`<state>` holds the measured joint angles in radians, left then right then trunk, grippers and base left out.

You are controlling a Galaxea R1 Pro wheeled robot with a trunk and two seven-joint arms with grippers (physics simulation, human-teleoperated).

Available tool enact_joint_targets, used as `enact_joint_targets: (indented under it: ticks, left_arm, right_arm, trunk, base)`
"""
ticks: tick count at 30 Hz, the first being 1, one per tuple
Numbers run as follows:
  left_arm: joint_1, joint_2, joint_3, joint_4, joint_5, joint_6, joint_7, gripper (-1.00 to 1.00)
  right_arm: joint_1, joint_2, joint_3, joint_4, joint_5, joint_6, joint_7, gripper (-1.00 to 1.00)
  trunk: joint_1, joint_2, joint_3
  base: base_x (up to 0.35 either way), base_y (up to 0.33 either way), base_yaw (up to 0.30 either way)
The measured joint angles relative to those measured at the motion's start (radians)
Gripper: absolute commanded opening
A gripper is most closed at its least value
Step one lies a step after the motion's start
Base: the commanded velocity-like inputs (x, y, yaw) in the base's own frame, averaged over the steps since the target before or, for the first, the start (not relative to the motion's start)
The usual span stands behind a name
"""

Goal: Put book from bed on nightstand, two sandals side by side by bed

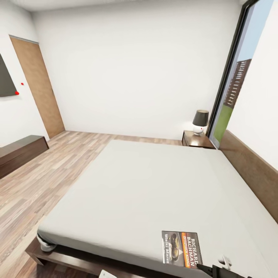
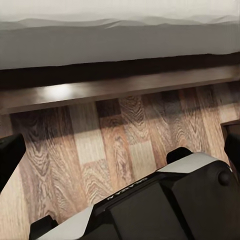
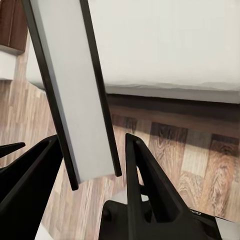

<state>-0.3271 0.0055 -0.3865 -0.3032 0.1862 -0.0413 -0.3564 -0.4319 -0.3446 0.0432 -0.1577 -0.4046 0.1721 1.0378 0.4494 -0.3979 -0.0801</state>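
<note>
Looking across from the head view: bed [image 1: 146,185] spanned the room, book [image 1: 181,249] was held up in the right gripper, in front of the mattress's near edge. Nightstand [image 1: 197,139] sat at the far headboard corner, lamp [image 1: 200,121] on top. Right gripper [image 1: 216,270] was barely in at the bottom edge, holding the book; opening unclear there.

Left wrist view: bed frame rail [image 2: 120,87] over wood floor [image 2: 115,145]; left gripper state couldn't be told.

Right wrist view: right gripper [image 3: 92,165] fingers were spread apart, gripping the book; it stood between them, a grey dark-edged slab [image 3: 75,85].
</note>
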Motion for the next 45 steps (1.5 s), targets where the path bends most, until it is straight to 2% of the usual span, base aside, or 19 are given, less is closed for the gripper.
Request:
enact_joint_targets:
  ticks: [32, 45]
  left_arm:
    - [0.000, 0.000, 0.000, 0.000, -0.001, -0.001, 0.000, 1.00]
    - [0.000, -0.001, -0.001, 0.000, -0.001, 0.000, 0.000, 1.00]
  right_arm:
    - [0.000, 0.000, 0.000, 0.000, 0.000, 0.000, 0.000, -1.00]
    - [0.000, 0.000, 0.000, 0.000, 0.000, 0.000, 0.000, -1.00]
  trunk:
    - [0.000, 0.000, 0.051]
    - [0.000, 0.000, 0.053]
  base:
    - [0.000, 0.000, 0.000]
    - [0.000, 0.000, 0.000]
